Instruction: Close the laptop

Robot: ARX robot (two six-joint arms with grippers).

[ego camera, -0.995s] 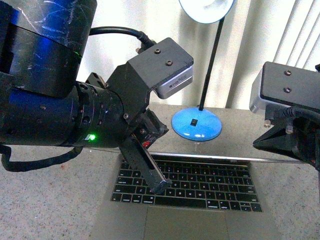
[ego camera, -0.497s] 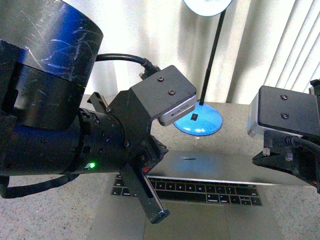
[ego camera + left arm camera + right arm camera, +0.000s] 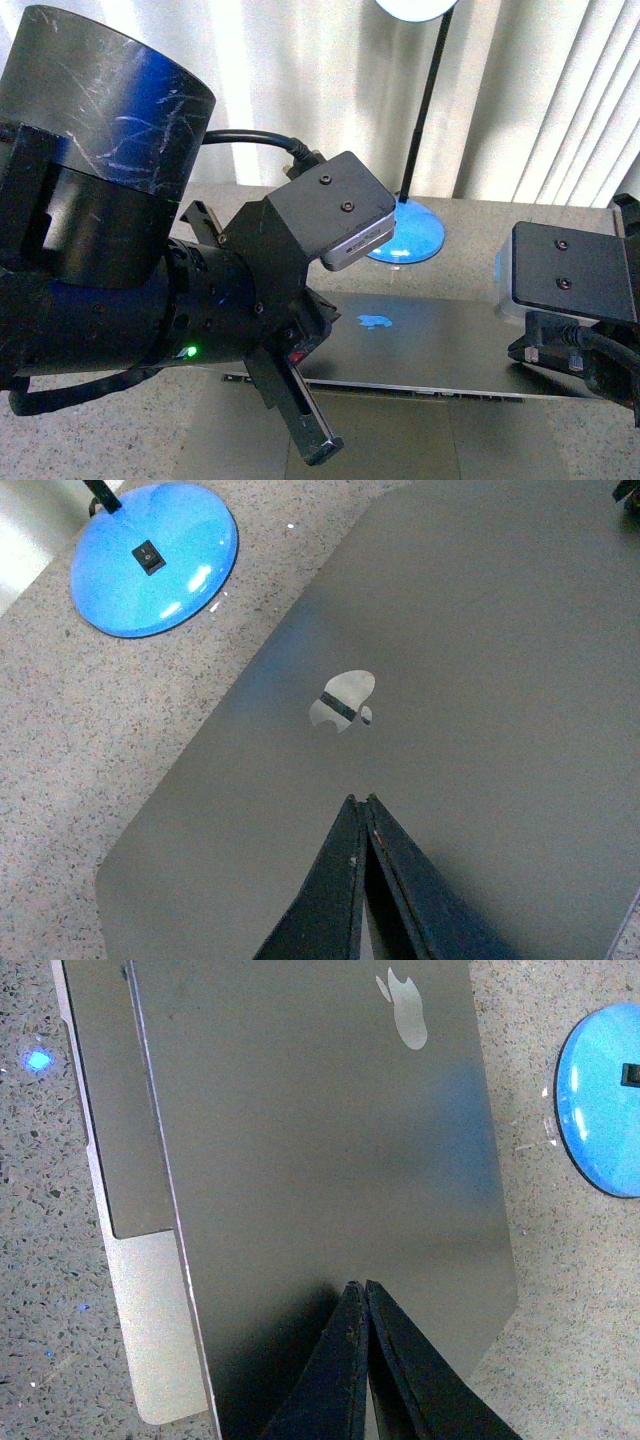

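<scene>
The silver-grey laptop lies on the speckled table with its lid folded down almost flat. Only a thin strip of keys shows under the lid's front edge. The apple logo on the lid reflects blue. My left gripper is shut and empty, its tips over the lid just below the logo. My right gripper is also shut and empty, its tips against the lid near one corner. In the right wrist view, the palm rest sticks out past the lid's edge.
A blue desk lamp stands behind the laptop, with its round base on the table and its black pole rising to the shade. White curtains hang behind it. The right wrist camera block partly hides the right fingers in the front view.
The lid has swung down from upright to nearly flat, covering most of the keyboard. Both shut grippers have travelled down and toward me with it.
</scene>
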